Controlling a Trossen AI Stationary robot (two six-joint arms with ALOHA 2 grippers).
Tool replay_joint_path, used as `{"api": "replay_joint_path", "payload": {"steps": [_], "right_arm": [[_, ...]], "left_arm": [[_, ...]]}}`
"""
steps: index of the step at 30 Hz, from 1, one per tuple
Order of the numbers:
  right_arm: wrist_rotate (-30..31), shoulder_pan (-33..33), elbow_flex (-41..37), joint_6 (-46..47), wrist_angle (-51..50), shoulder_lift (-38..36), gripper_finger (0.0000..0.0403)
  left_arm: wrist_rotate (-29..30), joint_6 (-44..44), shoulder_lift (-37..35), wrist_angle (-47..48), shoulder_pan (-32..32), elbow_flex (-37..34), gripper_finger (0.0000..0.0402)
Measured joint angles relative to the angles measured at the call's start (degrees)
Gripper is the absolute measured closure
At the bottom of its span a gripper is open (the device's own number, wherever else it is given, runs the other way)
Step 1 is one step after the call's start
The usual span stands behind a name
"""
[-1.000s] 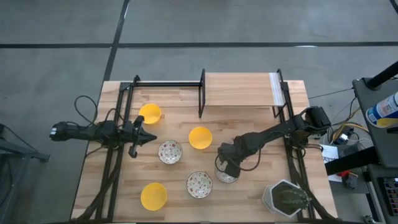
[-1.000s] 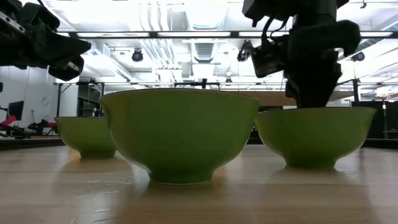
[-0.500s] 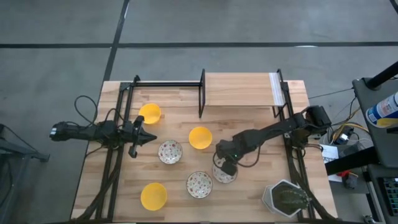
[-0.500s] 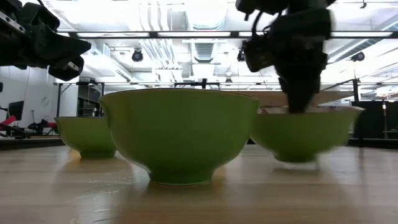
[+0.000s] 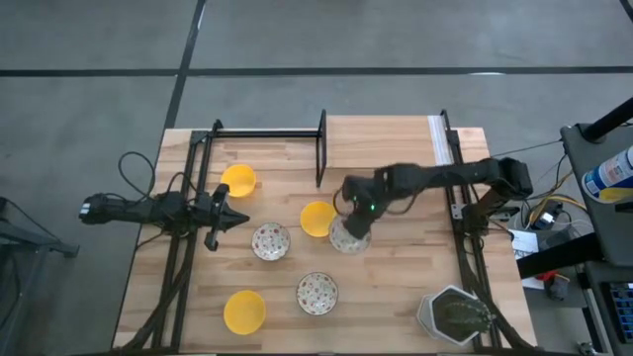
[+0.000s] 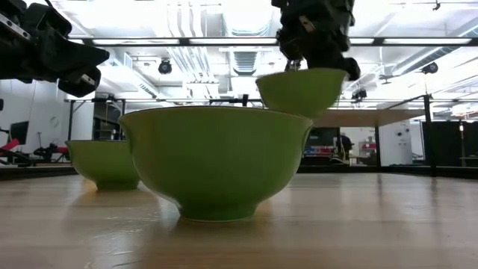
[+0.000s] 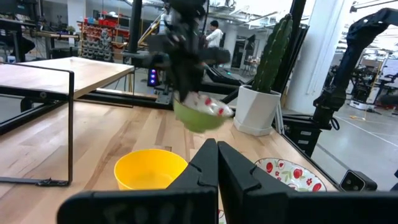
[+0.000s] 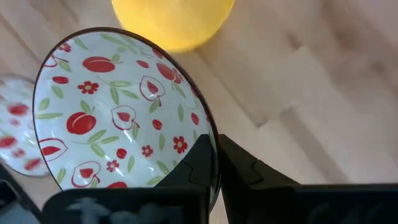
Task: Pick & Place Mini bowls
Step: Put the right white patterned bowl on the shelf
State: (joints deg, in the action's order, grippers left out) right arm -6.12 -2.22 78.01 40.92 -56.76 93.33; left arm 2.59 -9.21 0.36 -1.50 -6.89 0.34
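My right gripper (image 5: 354, 220) is shut on a white mini bowl (image 5: 347, 238) with a red-and-green pattern inside. It holds the bowl in the air beside the middle yellow bowl (image 5: 316, 219). In the low view the held bowl (image 6: 302, 91) hangs above the others, green on the outside. Two more patterned bowls (image 5: 270, 240) (image 5: 316, 293) and two more yellow ones (image 5: 238, 181) (image 5: 244, 311) stand on their bases on the table. My left gripper (image 5: 224, 209) is shut and hovers at the table's left, touching nothing. My right gripper pinches the patterned bowl's rim (image 8: 210, 134), with one finger (image 8: 194, 163) inside the bowl and the other (image 8: 244, 167) outside. The fingers come from above, pointing down. The bowl is lifted clear of the table and hangs below the fingers, slightly tilted.
A hexagonal grey-white container (image 5: 453, 314) with a cactus stands at the near right corner. A black metal frame (image 5: 320, 148) and a raised wooden board (image 5: 381, 141) stand along the far edge. Bare wood lies between the held bowl and the right rail.
My right gripper has lifted the patterned bowl off the table. It has carried the bowl up and toward the far edge, slightly left, from beside the near patterned bowl to beside the middle yellow bowl. The other bowls have not moved.
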Motion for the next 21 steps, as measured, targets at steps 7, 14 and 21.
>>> {"api": "replay_joint_path", "payload": {"steps": [7, 14, 21], "right_arm": [[-1.28, -9.27, 1.8, -2.82, -1.77, -5.36, 0.039], [-0.94, -18.68, 1.85, 0.99, -4.02, -13.17, 0.039], [4.7, -27.48, 2.25, 6.92, -11.57, -19.01, 0.039]], "left_arm": [[0.0, 0.0, 0.15, 0.02, 0.01, 0.0, 0.0401], [0.0, 0.0, 0.17, 0.02, 0.01, 0.0, 0.0401], [0.0, 0.0, 0.17, 0.02, 0.0, 0.0, 0.0401]]}}
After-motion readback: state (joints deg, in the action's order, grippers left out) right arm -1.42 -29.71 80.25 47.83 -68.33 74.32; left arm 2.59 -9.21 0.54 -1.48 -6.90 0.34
